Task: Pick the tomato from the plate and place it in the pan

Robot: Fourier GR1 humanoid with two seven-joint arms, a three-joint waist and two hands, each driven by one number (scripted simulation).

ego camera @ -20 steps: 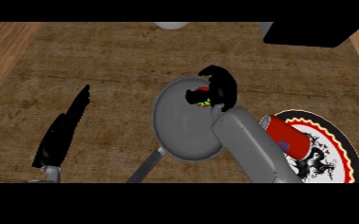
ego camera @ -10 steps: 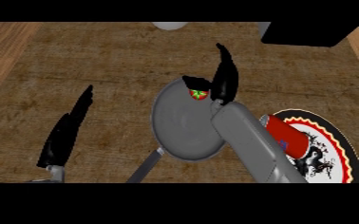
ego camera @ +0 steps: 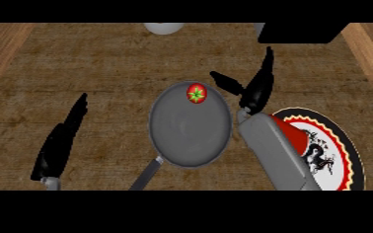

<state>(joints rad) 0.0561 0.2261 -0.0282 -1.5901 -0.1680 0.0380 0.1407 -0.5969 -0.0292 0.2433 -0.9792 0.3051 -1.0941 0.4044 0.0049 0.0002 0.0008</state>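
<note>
Releasing step, done: my right hand (ego camera: 255, 86) stands spread wide and empty, just right of the pan (ego camera: 191, 145); the tomato (ego camera: 197, 93) lies left of it, inside the far rim. Next I withdraw toward the plate (ego camera: 342, 150). Half a second ago this hand hung over the tomato. My left hand (ego camera: 62, 140) rests open.

Tomato (ego camera: 197, 93) lying in upper part of grey pan (ego camera: 186, 133) at frame centre. Right hand (ego camera: 255, 86) just right of pan, fingers straight, apart from tomato. Patterned plate (ego camera: 331, 145) lower right. Left hand (ego camera: 62, 138) open at lower left on wooden surface (ego camera: 109, 64).
</note>
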